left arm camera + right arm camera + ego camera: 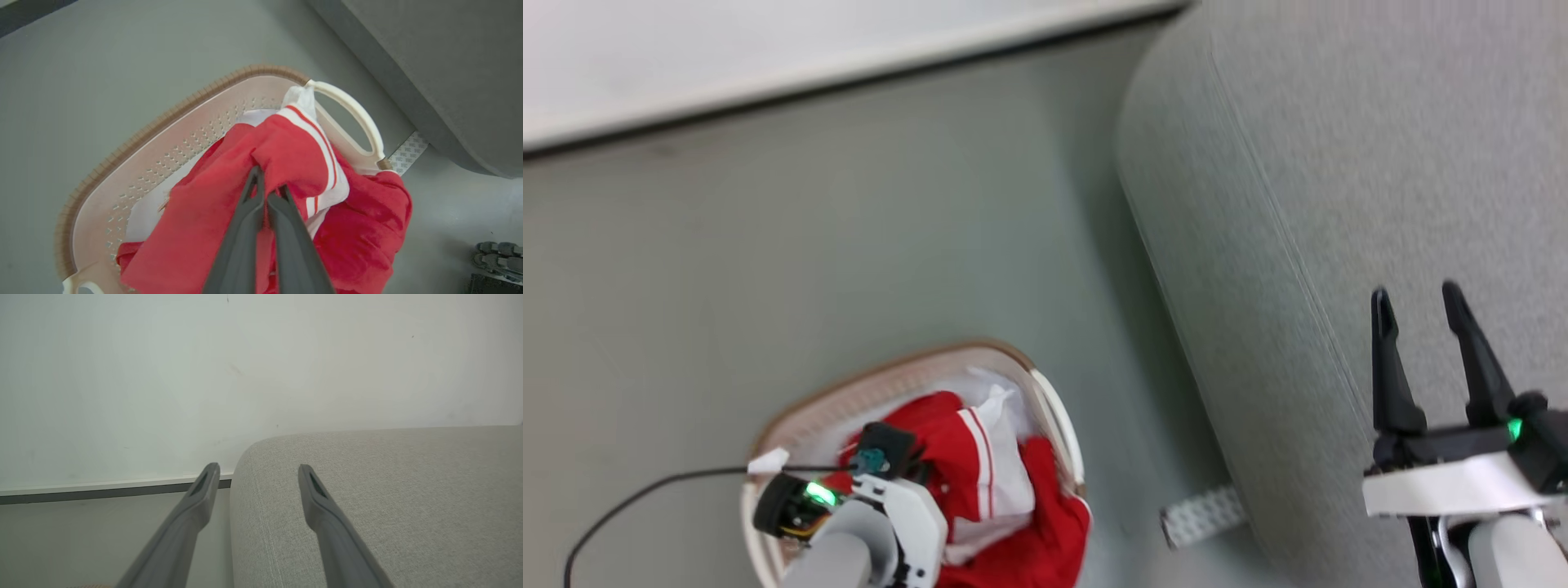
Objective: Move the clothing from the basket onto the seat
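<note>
Head view: the basket [892, 364] stands on the grey-green floor [849, 245] at the lower left of the frame. The seat [1339, 163] takes the right side, its rounded edge near the basket but apart from it.
Clothing [947, 465]: red with white panels and striped trim, heaped inside the basket. One red fold spills over the rim on the side facing the seat.
Left claw [268, 179]: the fingers are almost together, with their tips buried in a bunched fold of the red fabric, which they pinch at the middle of the left wrist frame.
Right claw [1414, 292]: the fingers are spread wide with nothing between them. It is at the lower right of the head frame, over the seat's top.
Left wrist view: the basket's perforated wall and brown rim curve along the left, and a cream handle [359, 118] arches at the upper right of the clothing. A pale sheet [147, 212] lies under the red fabric.
Right wrist view: the seat's rounded corner is at centre right. A white wall [163, 375] and its dark-edged skirting lie beyond.
Floor items: a pale patterned strip [1202, 516] sits at the seat's base, and a black cable [645, 490] trails to the lower left edge.
</note>
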